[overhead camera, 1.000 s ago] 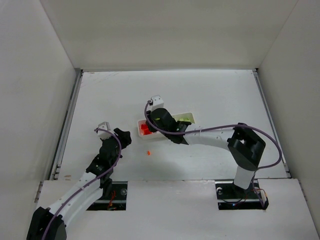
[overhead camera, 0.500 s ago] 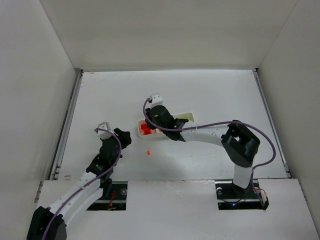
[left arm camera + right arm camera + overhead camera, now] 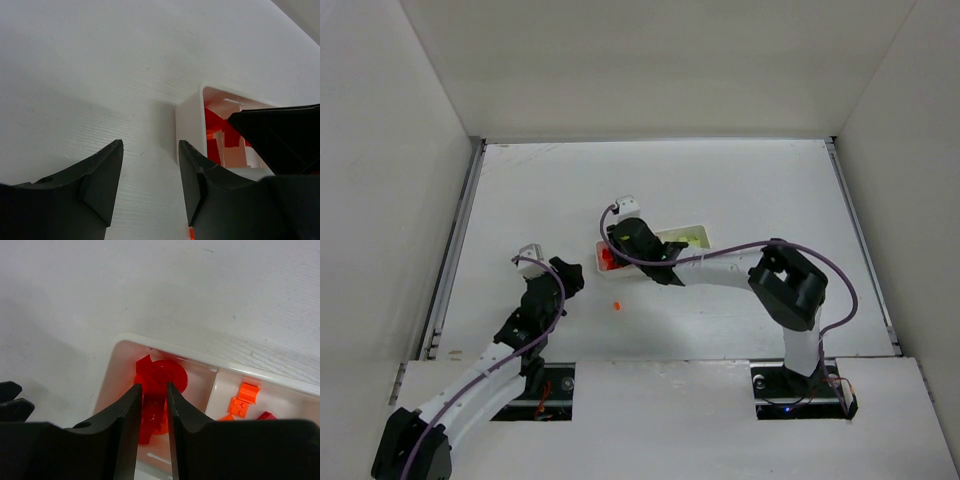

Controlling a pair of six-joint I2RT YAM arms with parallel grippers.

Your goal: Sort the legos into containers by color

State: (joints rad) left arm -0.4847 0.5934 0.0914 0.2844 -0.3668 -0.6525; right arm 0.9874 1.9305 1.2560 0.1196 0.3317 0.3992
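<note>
Right now the right gripper (image 3: pixel 153 390) hangs over the left end compartment of the white tray (image 3: pixel 190 359), which lies near the middle of the worktop; its fingers (image 3: pixel 127 425) stand only a slit apart, tips pointing down into that compartment; red legos (image 3: pixel 162 376) fill the slit from behind, a round one showing past both tips and a brick lower down; whether the fingers pinch one of them or merely hover above cannot be told. Next along the tray, past a thin divider, sit orange legos (image 3: pixel 243 399) with a darker red piece beside them; the far right compartment holds pale yellow-green legos (image 3: pixel 690 238).

Meanwhile the left gripper (image 3: pixel 150 170) sits low towards the near left part of the worktop, just short of the tray's left end; its fingers are spread, with bare worktop between them and nothing held; the tray's corner shows just beyond the right fingertip. One loose orange lego (image 3: pixel 617 305) lies on the worktop between the tray and the near edge, apart from both grippers.
</note>
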